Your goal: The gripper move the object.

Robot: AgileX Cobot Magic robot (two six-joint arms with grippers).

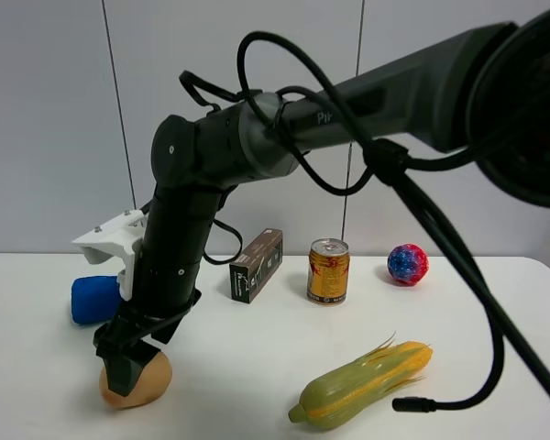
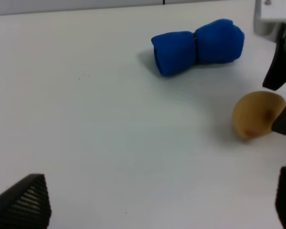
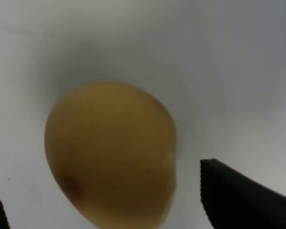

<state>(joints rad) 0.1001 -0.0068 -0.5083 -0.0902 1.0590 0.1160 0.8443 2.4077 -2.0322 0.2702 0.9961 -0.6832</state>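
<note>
Tabletop scene in three views. The right gripper [image 1: 131,376], a black two-fingered claw on a thick dark grey arm with a white bracket [image 1: 110,238], reaches across from the right of the exterior view and stands low over the near left part of the white table [image 1: 257,367]. Its jaws are spread and straddle the smooth tan-orange egg-shaped potato [image 1: 154,380], which lies on the table between them; the right wrist view shows the potato [image 3: 109,152] close up, a brownish spot on its skin, with one ribbed fingertip [image 3: 238,191] just beside it and a gap between the two. Whether the other finger touches the potato cannot be told. The left gripper [image 2: 159,191] is held wide, nothing between its tips, well apart from the potato [image 2: 255,114]. A rolled blue cloth [image 1: 93,298] lies near the potato, farther back. Along the rear stand a black rectangular box [image 1: 257,266], a gold and red drink can [image 1: 328,271] and a red-blue speckled ball [image 1: 408,264]. A green-yellow corn cob [image 1: 362,385] lies at the near right.
</note>
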